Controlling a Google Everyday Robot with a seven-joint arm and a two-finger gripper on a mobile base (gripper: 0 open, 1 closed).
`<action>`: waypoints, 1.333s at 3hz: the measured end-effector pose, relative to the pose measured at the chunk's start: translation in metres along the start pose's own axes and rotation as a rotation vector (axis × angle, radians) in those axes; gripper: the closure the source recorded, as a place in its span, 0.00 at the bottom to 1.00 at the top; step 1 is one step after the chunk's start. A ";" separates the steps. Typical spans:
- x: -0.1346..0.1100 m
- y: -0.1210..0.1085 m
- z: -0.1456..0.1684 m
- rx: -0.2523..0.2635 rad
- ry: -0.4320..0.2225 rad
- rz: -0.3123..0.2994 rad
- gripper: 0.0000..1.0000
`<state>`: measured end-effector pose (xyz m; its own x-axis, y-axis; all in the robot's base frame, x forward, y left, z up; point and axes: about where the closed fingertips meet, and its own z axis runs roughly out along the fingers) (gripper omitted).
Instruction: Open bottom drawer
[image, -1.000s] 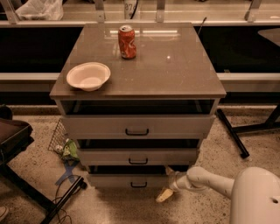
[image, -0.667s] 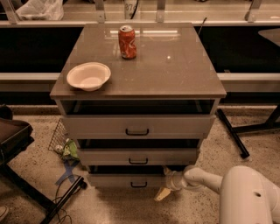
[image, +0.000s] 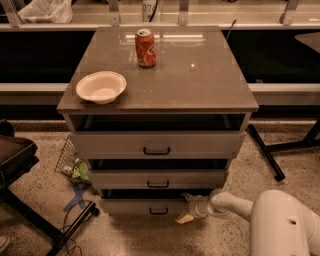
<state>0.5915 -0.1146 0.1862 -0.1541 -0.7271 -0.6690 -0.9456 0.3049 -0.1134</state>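
In the camera view, I am reaching in from the lower right of the frame, my white arm (image: 235, 204) stretching low across the speckled floor toward the cabinet. My pincer (image: 185, 207) is sitting at the right end of the bottom drawer (image: 135, 206), lower centre of the frame. Its two tips seem to be standing apart, one up by the drawer's top edge and one pale tip down near the floor, clamped on nothing that I can make out. I am judging that it is down there because the drawer is so low: I have to come in slanting down toward the ground.

The bottom drawer is lying under the middle drawer (image: 120, 179) and the top drawer (image: 115, 145), looking the narrowest of the three. Its small black handle (image: 158, 211) is sitting at the middle of its front, just left of my pincer and not touching it. A dark gap is showing above each drawer front.

I am judging that I need to get a hold on the handle or the drawer's edge and pull straight out toward the lower edge of the frame.

On the tabletop (image: 210, 85) a red can (image: 145, 48) is standing upright toward the back and a white bowl (image: 101, 86) is resting near the left front corner, well apart, so I am wanting a smooth pull that is not shaking them.
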 end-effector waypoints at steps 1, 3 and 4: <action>0.000 0.001 0.001 -0.003 -0.001 0.000 0.48; 0.001 0.012 -0.001 -0.016 -0.002 0.005 0.95; 0.015 0.030 -0.024 -0.032 0.025 0.016 1.00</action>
<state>0.5541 -0.1314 0.1906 -0.1757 -0.7374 -0.6522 -0.9517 0.2967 -0.0790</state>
